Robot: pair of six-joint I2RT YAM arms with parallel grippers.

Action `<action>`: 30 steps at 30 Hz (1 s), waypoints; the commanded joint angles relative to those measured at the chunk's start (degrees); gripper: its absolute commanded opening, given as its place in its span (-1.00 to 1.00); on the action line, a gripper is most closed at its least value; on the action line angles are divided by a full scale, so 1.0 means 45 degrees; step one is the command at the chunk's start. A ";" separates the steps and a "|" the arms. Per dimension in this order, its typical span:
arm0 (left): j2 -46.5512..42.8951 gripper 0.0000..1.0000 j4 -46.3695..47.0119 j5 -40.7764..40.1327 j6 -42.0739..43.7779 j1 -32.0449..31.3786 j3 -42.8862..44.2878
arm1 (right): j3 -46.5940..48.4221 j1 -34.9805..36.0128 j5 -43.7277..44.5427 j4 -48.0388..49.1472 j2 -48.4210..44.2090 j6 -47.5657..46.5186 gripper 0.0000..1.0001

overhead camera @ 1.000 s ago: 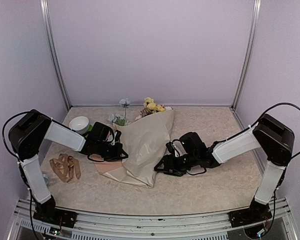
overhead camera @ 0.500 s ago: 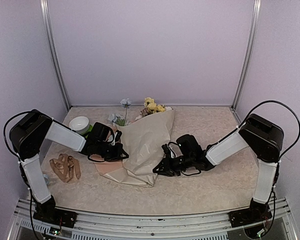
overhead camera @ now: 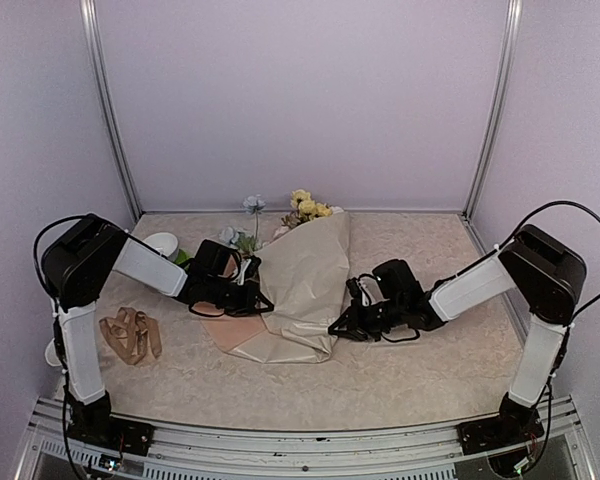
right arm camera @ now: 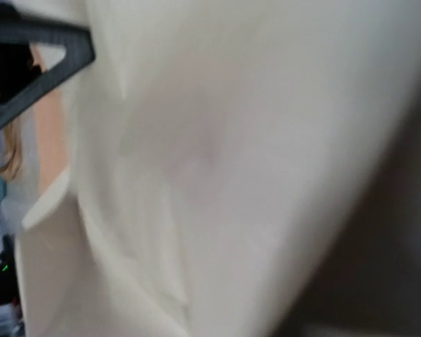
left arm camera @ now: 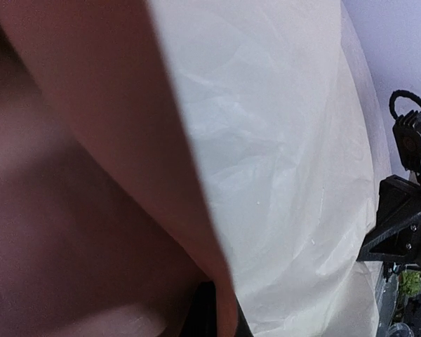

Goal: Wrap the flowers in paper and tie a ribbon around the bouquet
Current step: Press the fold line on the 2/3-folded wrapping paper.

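— Right gripper (overhead camera: 338,328) has its jaws together on the right-hand edge of the paper (overhead camera: 305,270), low down near the narrow end, as far as the overhead view shows. Its own camera sees mostly pale sheet pressed close.

— And the left gripper (overhead camera: 258,298)?

— Jaws together too, pinching the opposite edge, where the pinkish underside is turned up. The flowers (overhead camera: 308,208) lie inside the sheet. Only the yellow, pale blue and pink heads poke out at the far end, near the back wall.

— What could go wrong from here?

— The sheet is thin. If the two arms pull away from each other, it may tear at a pinch or slip free, and the fold would spring open. If one edge is dragged across too fast, the stems could roll out at the side, or the whole bundle could slide over the table (overhead camera: 430,380).

— Where is the ribbon (overhead camera: 130,335)?

— In a loose heap on the table, well apart to the left, beside the left arm. The tying is not yet begun.

— Any containers?

— A white bowl (overhead camera: 160,243) and another white container at the far left, partly hidden by the left arm. Their contents cannot be made out. Something green sits just beside the bowl, too small to name.
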 commanded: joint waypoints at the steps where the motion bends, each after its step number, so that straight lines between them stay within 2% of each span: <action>1: 0.1297 -1.00 -0.1470 0.1016 0.1140 -0.0388 0.1430 | -0.0553 -0.1030 0.0987 -0.1432 -0.1292 -0.1408 -1.00; 5: 0.1933 -1.00 -0.1961 0.1819 0.1254 -0.0725 0.2516 | -0.0866 -0.1440 0.1095 -0.2311 -0.1916 -0.2398 -1.00; 11: 0.1664 -1.00 -0.1694 0.2049 0.1175 -0.0792 0.2158 | -0.1519 -0.1460 0.1050 -0.3105 -0.2865 -0.3455 -1.00; 12: 0.1620 -1.00 -0.1575 0.2057 0.1118 -0.0794 0.2059 | -0.1672 -0.1452 0.0836 -0.3093 -0.2944 -0.3508 -0.93; 15: 0.1600 -1.00 -0.1039 0.2250 0.0654 -0.0682 0.1709 | -0.1577 -0.1416 0.0705 -0.3794 -0.3025 -0.3698 -0.50; 18: 0.1520 -1.00 -0.0419 0.2297 0.0260 -0.0617 0.1310 | -0.0944 -0.1320 0.2055 -0.5769 -0.3795 -0.4300 -0.31; 20: 0.1430 -1.00 -0.0237 0.2223 0.0098 -0.0605 0.1162 | -0.0302 -0.1235 0.3247 -0.7093 -0.4614 -0.4579 -0.28; 24: 0.1359 -1.00 -0.0009 0.2140 -0.0127 -0.0622 0.0981 | 0.1441 -0.0058 0.5179 -0.8656 -0.5286 -0.5076 -0.44; 27: 0.1337 -1.00 0.0103 0.2108 -0.0204 -0.0605 0.0908 | 0.1913 0.0934 0.3707 -0.7173 -0.4158 -0.5406 -0.61; 30: 0.1301 -1.00 0.0144 0.2064 -0.0265 -0.0606 0.0852 | 0.2591 0.1607 0.2249 -0.6226 -0.2465 -0.5515 -0.87</action>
